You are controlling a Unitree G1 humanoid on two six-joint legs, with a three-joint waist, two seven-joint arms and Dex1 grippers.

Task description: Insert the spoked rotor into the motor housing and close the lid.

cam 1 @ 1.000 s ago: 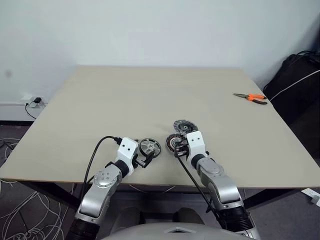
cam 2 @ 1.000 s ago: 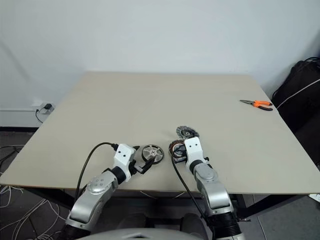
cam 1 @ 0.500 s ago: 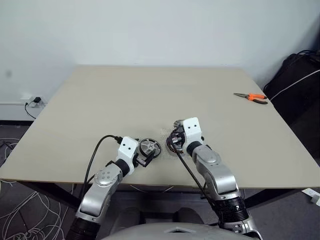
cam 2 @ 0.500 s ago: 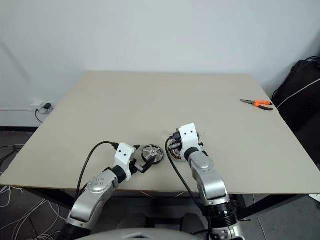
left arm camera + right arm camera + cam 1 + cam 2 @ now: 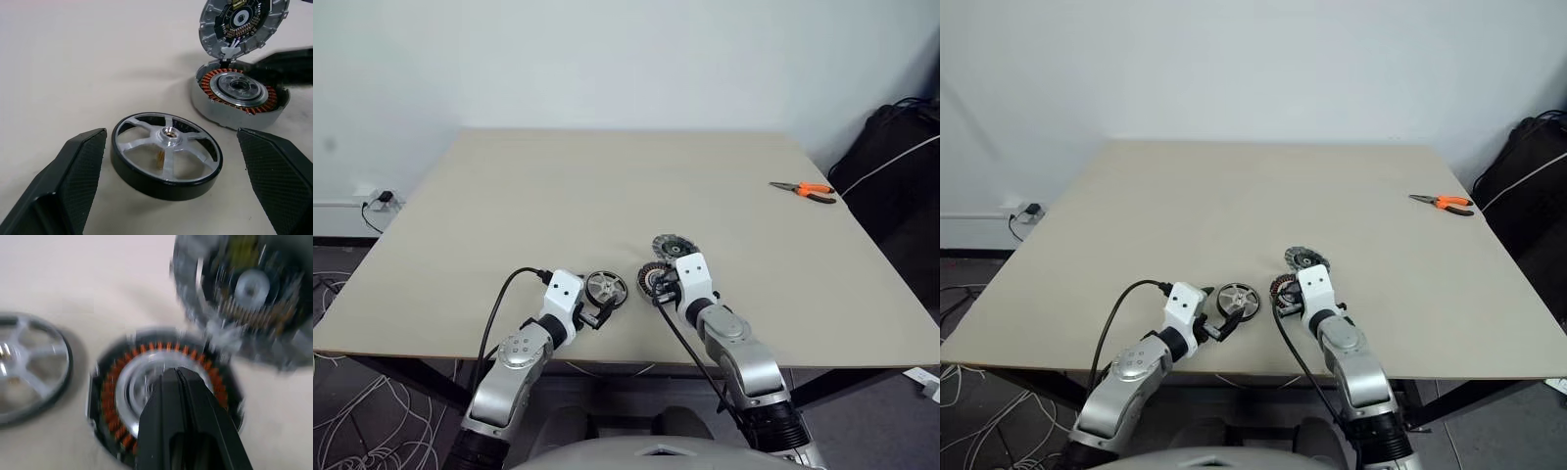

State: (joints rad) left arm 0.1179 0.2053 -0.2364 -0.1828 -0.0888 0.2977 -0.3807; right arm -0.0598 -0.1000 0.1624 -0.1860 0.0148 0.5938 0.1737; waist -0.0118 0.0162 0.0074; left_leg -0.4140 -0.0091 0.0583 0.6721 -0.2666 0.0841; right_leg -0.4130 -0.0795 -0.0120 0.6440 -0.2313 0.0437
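The right gripper [image 5: 178, 374] has its black fingers pressed shut, empty, over the motor housing [image 5: 238, 93]: a round grey shell, coppery windings ringing a silver hub. At its twelve o'clock the lid [image 5: 243, 25] stands tilted open, slotted grey disc with a dark centre. At the housing's nine o'clock lies the spoked rotor [image 5: 166, 154], shiny spokes in a black rim, flat on the matte beige table [image 5: 558, 196], between the wide-spread textured fingers [image 5: 73, 169] of the left gripper [image 5: 171, 196]. Orange-handled pliers [image 5: 805, 191] lie far off at two o'clock.

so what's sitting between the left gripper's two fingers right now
The spoked rotor lies flat on the table between the open left gripper's fingers, touching neither; the left wrist view shows it.
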